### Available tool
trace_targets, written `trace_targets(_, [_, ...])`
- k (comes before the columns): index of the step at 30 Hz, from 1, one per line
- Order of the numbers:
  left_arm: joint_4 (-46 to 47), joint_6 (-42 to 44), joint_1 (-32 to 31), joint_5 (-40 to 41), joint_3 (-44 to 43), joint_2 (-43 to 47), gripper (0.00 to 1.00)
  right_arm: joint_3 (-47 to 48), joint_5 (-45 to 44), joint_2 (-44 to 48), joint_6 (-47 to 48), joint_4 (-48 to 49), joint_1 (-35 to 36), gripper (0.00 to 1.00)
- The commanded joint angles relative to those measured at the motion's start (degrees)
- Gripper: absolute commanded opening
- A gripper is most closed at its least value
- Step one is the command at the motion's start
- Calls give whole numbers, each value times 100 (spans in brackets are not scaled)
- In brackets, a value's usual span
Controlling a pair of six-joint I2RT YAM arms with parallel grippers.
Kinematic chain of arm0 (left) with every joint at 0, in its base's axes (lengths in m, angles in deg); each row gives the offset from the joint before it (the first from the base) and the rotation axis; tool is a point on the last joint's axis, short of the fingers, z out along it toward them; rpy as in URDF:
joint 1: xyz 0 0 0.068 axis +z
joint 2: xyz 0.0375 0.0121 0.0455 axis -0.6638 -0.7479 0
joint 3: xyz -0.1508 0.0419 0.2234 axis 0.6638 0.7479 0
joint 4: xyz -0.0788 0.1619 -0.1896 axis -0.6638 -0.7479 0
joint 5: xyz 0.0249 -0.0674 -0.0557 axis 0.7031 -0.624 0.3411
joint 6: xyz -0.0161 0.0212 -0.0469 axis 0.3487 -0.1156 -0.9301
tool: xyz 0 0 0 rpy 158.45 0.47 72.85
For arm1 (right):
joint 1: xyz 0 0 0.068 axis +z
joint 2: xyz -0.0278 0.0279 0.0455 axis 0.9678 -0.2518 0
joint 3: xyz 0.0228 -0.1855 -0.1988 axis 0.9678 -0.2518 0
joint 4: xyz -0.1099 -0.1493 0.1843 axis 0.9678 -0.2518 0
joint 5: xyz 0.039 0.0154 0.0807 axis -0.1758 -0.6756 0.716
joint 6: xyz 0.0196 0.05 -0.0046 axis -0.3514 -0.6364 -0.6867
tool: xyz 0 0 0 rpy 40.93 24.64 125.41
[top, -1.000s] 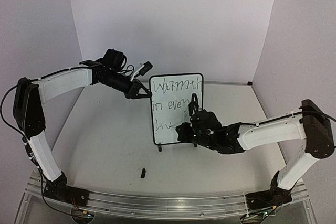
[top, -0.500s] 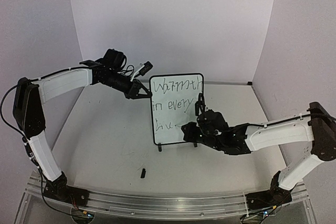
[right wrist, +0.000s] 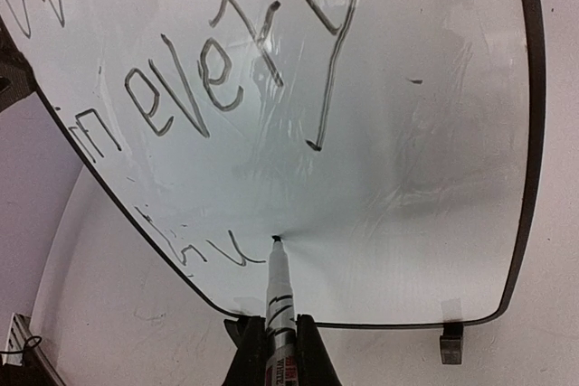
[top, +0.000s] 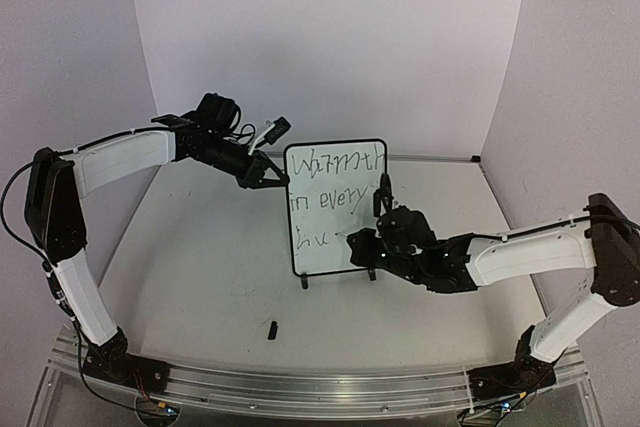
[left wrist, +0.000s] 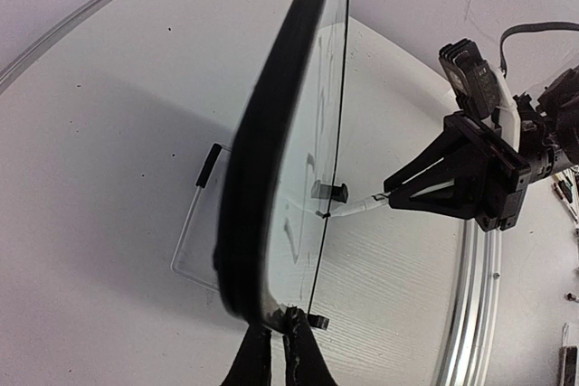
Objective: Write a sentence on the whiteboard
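Observation:
The whiteboard (top: 322, 261) stands upright on the table on its two feet. The sentence (top: 325, 201) on it reads "Warmth", "in every", and a started third line "hu" (right wrist: 204, 250). My left gripper (top: 272, 175) is shut on the board's upper left edge; in the left wrist view its fingertips (left wrist: 297, 343) pinch the black frame (left wrist: 271, 133). My right gripper (top: 356, 247) is shut on a white marker (right wrist: 279, 291). The marker's tip touches the board just right of "hu". The right gripper also shows in the left wrist view (left wrist: 391, 198).
A small black cap (top: 272, 328) lies on the table in front of the board. A metal rail (top: 300, 387) runs along the near edge. Walls close in at the back and both sides. One board foot (right wrist: 450, 343) sits right of the marker.
My right gripper has shifted slightly right along the third line with the marker, and its arm has stretched out lower. The left arm and the board have not moved.

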Motion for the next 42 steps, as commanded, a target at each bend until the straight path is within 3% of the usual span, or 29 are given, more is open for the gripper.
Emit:
trace_targets(1, [-139, 262, -35, 231, 60, 166, 0, 191, -46, -104, 174, 290, -88, 0])
trace_targets(12, [-144, 264, -35, 240, 60, 178, 0, 26, 269, -212, 103, 328, -93, 0])
trace_targets(42, [-137, 260, -35, 232, 54, 189, 0, 213, -176, 189, 161, -82, -90, 0])
